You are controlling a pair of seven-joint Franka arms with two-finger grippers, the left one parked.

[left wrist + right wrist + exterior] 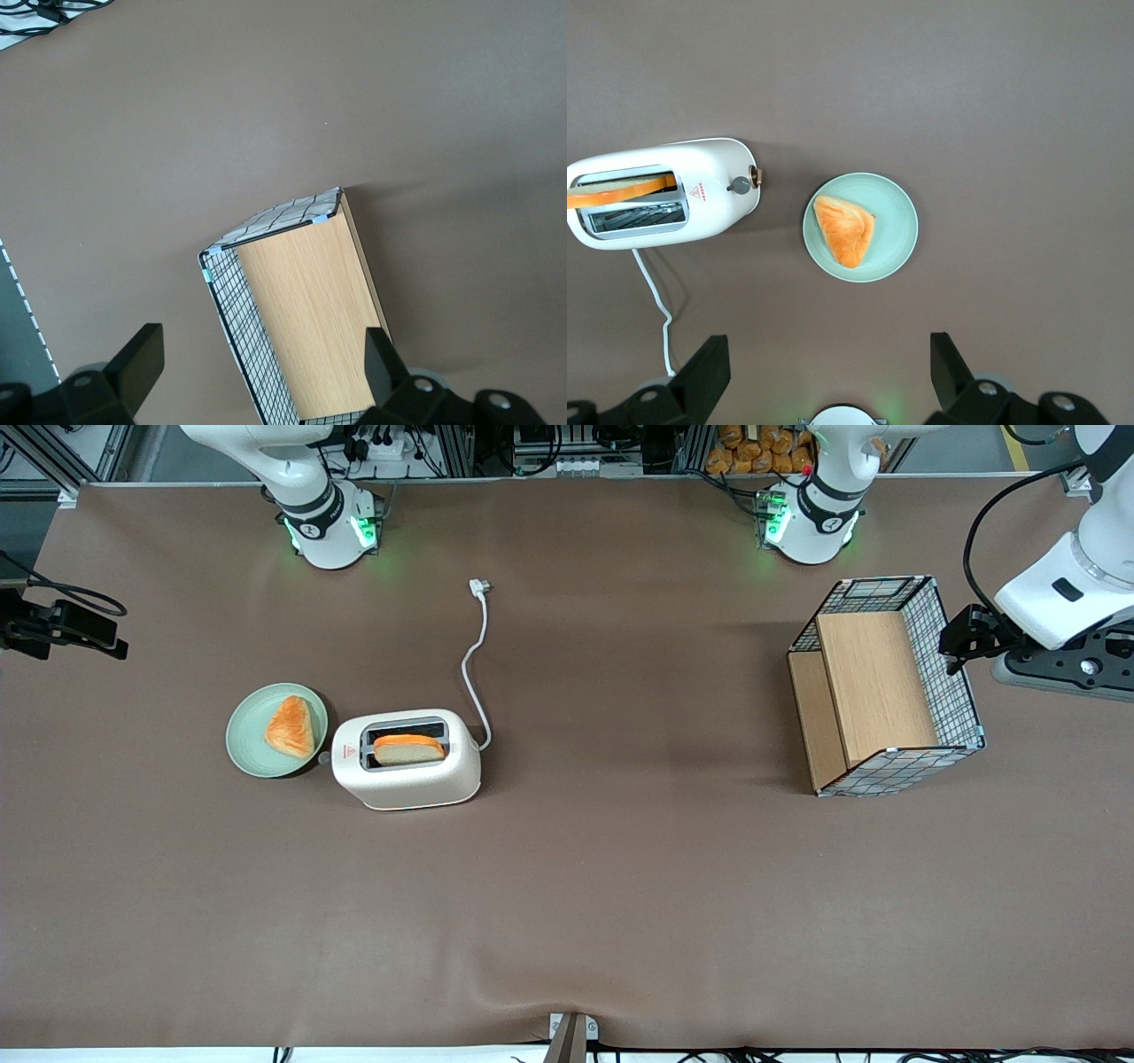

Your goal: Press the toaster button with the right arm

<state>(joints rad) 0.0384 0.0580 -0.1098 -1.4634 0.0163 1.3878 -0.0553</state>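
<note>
My gripper (830,376) is hanging high above the table with fingers (700,376) spread wide, holding nothing. I am seeing the toaster button (757,177) below it, on the toaster (709,190) narrow end that is facing the green plate (895,235) with bread.

A pale green plate (244,748) is seen left of centre in the frame, with 1 orange-brown pastry wedge (291,727) laid on it. At the right of the frame, 1 wire basket (955,682) with wooden panels is set on the brown table cover (620,886).
</note>
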